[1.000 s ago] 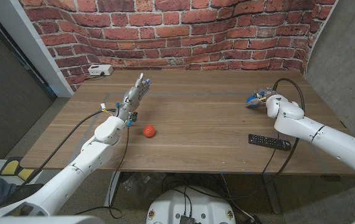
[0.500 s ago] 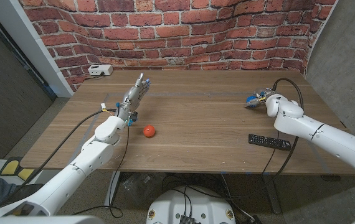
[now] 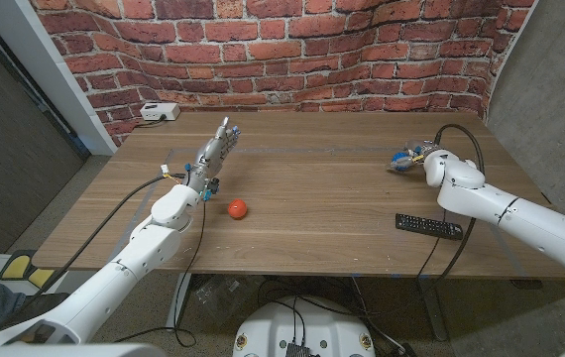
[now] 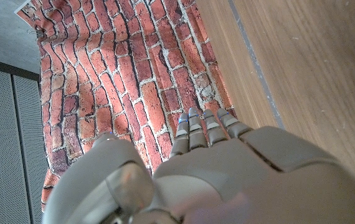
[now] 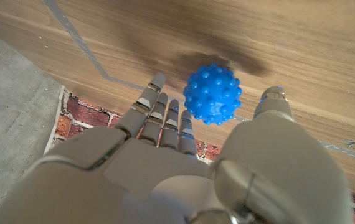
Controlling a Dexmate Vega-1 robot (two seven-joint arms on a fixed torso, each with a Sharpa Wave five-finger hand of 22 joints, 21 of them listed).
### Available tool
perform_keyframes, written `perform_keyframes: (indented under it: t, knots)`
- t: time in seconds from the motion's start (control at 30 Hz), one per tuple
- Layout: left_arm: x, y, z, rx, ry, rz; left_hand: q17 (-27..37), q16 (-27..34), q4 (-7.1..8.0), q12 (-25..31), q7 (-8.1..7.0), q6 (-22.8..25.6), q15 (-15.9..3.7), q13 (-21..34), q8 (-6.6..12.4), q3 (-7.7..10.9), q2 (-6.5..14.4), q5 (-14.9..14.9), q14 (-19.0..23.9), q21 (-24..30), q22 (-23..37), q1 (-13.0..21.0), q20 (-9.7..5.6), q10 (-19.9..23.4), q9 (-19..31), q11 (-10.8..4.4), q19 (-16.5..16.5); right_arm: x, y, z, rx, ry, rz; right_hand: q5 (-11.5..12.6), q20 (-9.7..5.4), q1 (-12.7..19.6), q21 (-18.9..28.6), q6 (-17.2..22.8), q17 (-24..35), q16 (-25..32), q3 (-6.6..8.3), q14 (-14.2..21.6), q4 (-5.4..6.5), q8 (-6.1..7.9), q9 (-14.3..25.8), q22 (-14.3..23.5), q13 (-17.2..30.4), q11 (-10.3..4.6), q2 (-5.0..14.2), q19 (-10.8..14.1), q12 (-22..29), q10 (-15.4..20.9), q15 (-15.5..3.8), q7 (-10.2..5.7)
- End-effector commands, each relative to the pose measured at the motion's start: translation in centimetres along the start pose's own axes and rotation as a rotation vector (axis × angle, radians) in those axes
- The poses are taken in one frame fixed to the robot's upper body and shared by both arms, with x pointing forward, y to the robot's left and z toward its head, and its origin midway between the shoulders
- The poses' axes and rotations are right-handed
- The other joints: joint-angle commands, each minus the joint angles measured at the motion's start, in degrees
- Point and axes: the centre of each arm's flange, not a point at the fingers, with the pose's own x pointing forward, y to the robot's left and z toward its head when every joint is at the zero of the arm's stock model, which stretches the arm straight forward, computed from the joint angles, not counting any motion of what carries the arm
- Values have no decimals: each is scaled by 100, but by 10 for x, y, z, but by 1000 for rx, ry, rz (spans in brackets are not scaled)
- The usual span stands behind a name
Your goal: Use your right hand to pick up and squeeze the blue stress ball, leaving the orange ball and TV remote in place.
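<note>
The blue spiky stress ball (image 5: 212, 93) sits at the table's far right, and in the head view it shows as a blue patch (image 3: 399, 159). My right hand (image 3: 418, 157) is right beside it. In the right wrist view the straight fingers (image 5: 159, 115) touch one side of the ball, while the thumb (image 5: 272, 102) stands a small gap off the other side. The orange ball (image 3: 237, 208) lies left of the middle. The black TV remote (image 3: 428, 225) lies near the front right, beside my right forearm. My left hand (image 3: 213, 154) is raised behind the orange ball, fingers straight, holding nothing.
A white box (image 3: 159, 111) with a cable sits at the back left corner. A brick wall (image 3: 292, 50) runs behind the wooden table (image 3: 312, 198). The table's right edge is close to my right hand.
My right hand has shifted very slightly by the blue ball. The left arm, the orange ball and the remote have not moved.
</note>
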Motion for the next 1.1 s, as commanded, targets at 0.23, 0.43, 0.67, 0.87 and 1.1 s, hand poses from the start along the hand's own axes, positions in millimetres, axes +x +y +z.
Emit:
perform_keyframes:
  t: [0.23, 0.43, 0.67, 0.87, 1.1]
  knots:
    - [2, -1, -1, -3, 6, -10, 28, 7, -5, -25, 0, 50, 10, 8, -4, -43, 60, -38, 75, -29, 23, 5, 16, 62, 29, 2, 12, -19, -7, -6, 186, -55, -155, 34, 22, -291, -85, -4, 0, 27, -84, -79, 138, 86, 7, 15, 15, -17, 53, -86, 82, 84, -9, 5]
    - [2, -1, -1, 0, 9, -15, 28, 7, -5, -22, -3, 51, 5, 8, -5, -44, 65, -41, 79, -29, 23, 9, 17, 71, 30, 0, 12, -28, -9, -4, 350, -111, -220, 32, 8, -502, -128, 566, -11, 84, -131, 5, 235, 326, 46, 17, 10, -12, 132, -38, 163, 197, -55, -214]
    - [2, -3, -3, -6, 19, -27, 28, 6, -5, -25, 0, 51, 4, 8, -6, -45, 70, -44, 78, -29, 23, 15, 16, 69, 30, 21, 12, -41, -12, 7, 444, -171, -305, 36, -4, -477, -154, 498, -18, 84, -95, 11, 228, 291, 50, 18, 7, -12, 207, -56, 192, 255, -42, -160]
    - [2, -5, -4, -5, 19, -34, 28, 4, -5, -27, 7, 50, 2, 8, -8, -46, 74, -46, 75, -29, 23, 19, 15, 65, 30, 3, 11, -49, -14, 15, 502, -216, -356, 29, -26, -417, -196, 534, -26, 68, -44, -22, 203, 293, 47, 19, 5, -12, 288, -118, 202, 269, -55, -156]
    - [1, -5, -5, -12, 16, -37, 28, 3, -5, -30, 5, 48, 8, 8, -10, -49, 76, -49, 73, -29, 23, 22, 15, 61, 30, 2, 11, -55, -11, 22, 612, -260, -391, 17, -54, -398, -215, 529, -30, 65, -23, -30, 192, 281, 42, 20, 3, -17, 324, -136, 216, 297, -64, -104]
